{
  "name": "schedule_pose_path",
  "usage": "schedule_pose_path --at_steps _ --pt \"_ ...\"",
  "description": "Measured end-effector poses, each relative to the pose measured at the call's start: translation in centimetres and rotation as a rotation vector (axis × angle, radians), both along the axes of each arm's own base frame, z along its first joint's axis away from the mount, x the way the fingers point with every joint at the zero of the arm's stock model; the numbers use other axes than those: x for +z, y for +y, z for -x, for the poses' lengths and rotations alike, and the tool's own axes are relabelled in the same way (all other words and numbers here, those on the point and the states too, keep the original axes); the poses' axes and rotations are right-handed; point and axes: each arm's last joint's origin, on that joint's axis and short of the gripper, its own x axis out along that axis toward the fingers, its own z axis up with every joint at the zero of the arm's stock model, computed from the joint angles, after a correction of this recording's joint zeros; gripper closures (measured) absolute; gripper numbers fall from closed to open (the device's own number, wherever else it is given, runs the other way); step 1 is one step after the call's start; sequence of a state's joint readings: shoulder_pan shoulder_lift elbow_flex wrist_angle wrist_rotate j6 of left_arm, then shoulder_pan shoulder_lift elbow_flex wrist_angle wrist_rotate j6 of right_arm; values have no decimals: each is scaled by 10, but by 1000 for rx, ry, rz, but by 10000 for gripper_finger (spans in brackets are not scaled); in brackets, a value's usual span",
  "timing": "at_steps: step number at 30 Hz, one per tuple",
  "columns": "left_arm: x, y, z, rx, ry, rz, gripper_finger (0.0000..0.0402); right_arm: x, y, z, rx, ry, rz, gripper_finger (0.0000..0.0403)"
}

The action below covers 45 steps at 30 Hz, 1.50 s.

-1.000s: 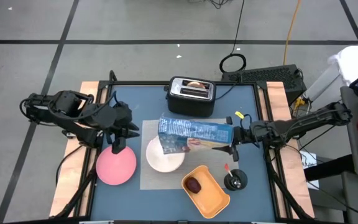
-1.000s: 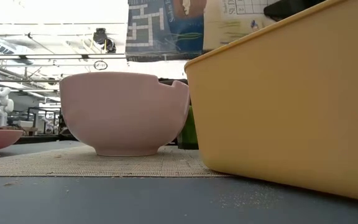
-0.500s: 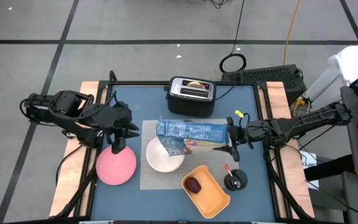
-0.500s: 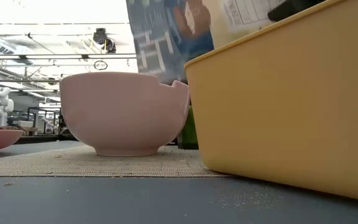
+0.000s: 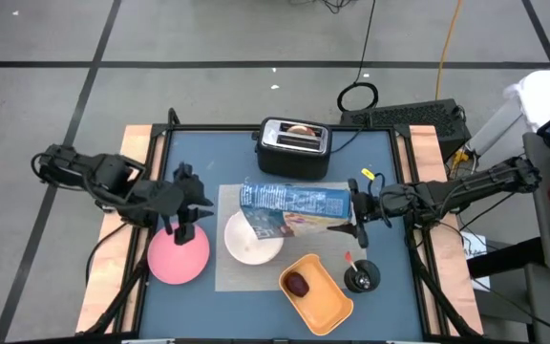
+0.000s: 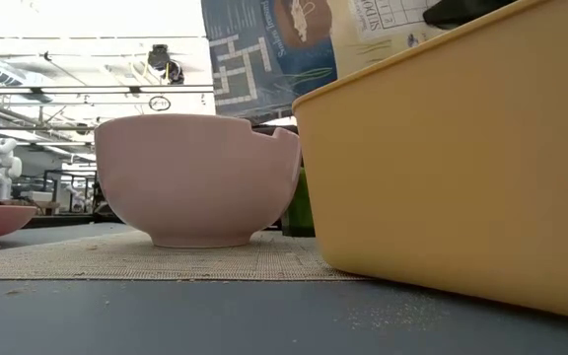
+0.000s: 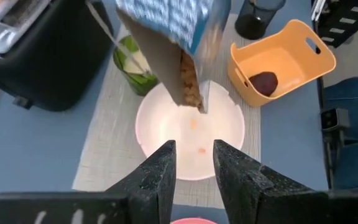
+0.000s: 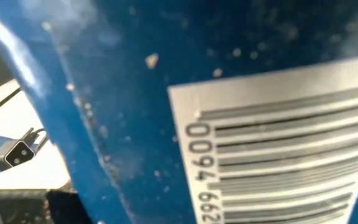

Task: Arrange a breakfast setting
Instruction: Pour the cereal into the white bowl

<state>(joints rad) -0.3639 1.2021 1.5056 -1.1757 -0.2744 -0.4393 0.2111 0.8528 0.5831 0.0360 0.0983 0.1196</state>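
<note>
My right gripper [image 5: 354, 206] is shut on a blue cereal box [image 5: 294, 203], which is tipped with its open end over the white bowl [image 5: 253, 241] on the grey placemat [image 5: 229, 277]. Cereal falls from the box's mouth [image 7: 190, 93] into the bowl [image 7: 191, 134]. The pale-green cup [image 7: 134, 62] stands on the mat beyond the bowl, under the box. My left gripper [image 5: 183, 212] is open and empty above the far edge of the pink plate [image 5: 178, 258]. The round bread piece [image 5: 299, 129] sits in the toaster [image 5: 294, 145]. My right gripper holds the cereal box by its closed bottom end [image 5: 348, 204], coming level from the table's right side. The box fills the right wrist view with its barcode face [image 8: 278, 137] and hides the fingers. The box is clear of the table and slants open end down over the bowl.
An orange tray [image 5: 325, 298] with a dark round thing [image 5: 297, 284] lies at the mat's near right corner. A small black holder [image 5: 361, 277] stands right of it. The toaster stands at the table's far edge, with its cable running off behind.
My right gripper has turned the cereal box a little, with its open end still pointing down over the bowl, and cereal now falls from it. My left arm has changed its pose a little, with its gripper staying above the plate's far edge.
</note>
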Motion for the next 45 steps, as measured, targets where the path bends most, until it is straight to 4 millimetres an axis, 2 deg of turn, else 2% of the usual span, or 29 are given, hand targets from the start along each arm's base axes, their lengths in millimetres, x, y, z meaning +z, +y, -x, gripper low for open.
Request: schedule_pose_path --at_steps 12,19,23,28,36,45 --pt "-96 10 31 -20 -188 64 289 3 1 0 13 9 -39 143" --pt "-135 13 39 -26 -291 98 289 26 2 -5 17 -37 -33 143" --pt "-151 14 40 -37 -305 93 289 20 2 -8 15 50 -14 143" --pt "-160 14 40 -39 -290 88 289 10 3 -10 2 130 -12 143" --pt "-158 13 39 -94 -320 39 289 16 2 -13 -47 69 -11 143" --pt "-157 13 38 -128 -332 -2 289 10 1 -10 -51 134 -27 143"
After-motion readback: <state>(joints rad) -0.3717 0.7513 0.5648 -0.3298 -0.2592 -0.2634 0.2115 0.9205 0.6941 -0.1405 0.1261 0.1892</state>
